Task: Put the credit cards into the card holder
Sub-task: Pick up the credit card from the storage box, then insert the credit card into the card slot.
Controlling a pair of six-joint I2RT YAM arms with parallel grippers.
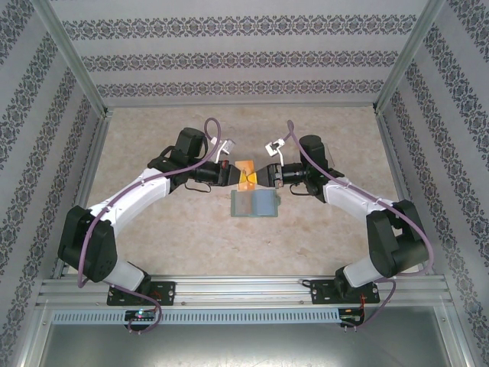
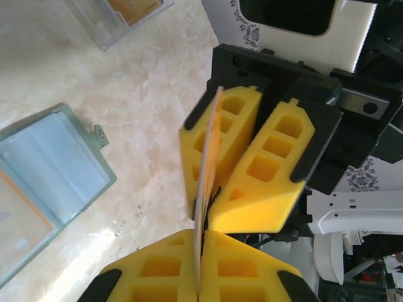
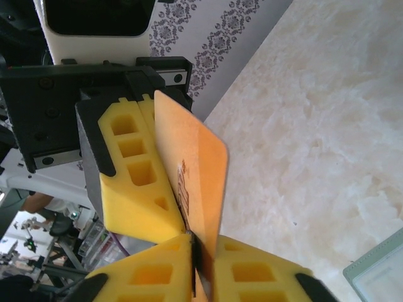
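top view: left pincer (image 1: 233,174) and right pincer (image 1: 262,176) meet nose to nose over the middle of the desk (image 1: 153,229). the orange card (image 1: 246,174) bridges them, off the surface. card holder (image 1: 256,203) lies open and flat just beside them, toward the near edge; neither pincer touches it.

left wrist view: own fingers pressed together on one end of the card, which is seen edge-on. the right pincer's fingers (image 2: 264,204) converge on its other end. holder (image 2: 50,176) open on the desk, pale blue inside; cannot tell whether a card already sits in it. clear case (image 2: 119,19) lies apart from the holder, something orange inside.

right wrist view: own jaws closing on the card's (image 3: 195,170) lower edge, left pincer clamped on its side. card upright. a holder corner (image 3: 378,274) shows below.

step, as judged: mid-air hand-over or regrip, card not yet in the holder. the next move calls for one pincer to let go, and the other to tilt the card and slide it edge-first into a pocket. the holder is unrestrained and may skate.
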